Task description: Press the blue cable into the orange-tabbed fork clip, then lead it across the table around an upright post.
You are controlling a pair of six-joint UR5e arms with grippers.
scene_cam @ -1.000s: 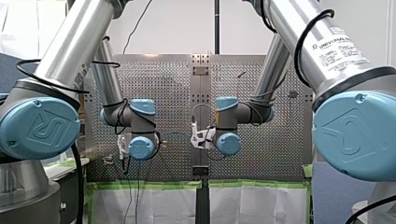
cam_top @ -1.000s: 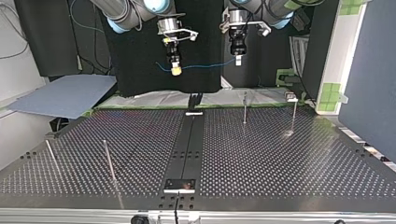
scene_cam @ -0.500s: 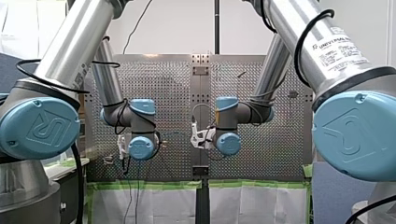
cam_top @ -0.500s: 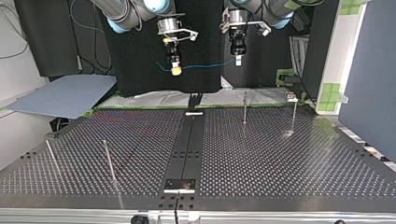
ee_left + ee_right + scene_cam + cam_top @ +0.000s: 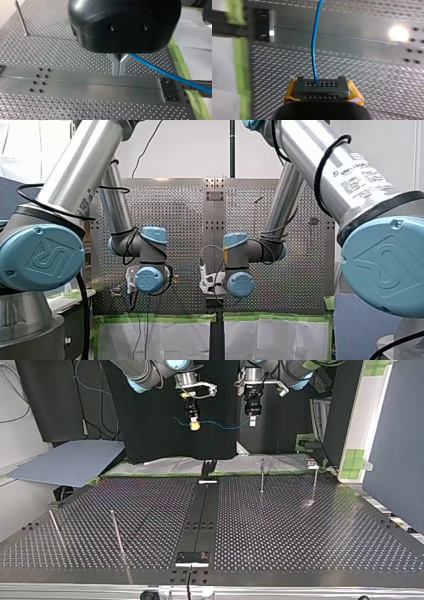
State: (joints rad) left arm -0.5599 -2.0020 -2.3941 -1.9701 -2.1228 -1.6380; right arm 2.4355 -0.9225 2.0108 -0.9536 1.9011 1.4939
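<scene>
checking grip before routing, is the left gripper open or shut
Shut on the blue cable: the left gripper's metal fingers meet at their tips, and the cable runs out between them.

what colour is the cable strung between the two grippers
Blue. The cable shows best in the right wrist view.

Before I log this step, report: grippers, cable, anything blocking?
Left gripper, right gripper: both shut on blue cable. Cable slung between them above table. Posts below, not blocking.
</scene>
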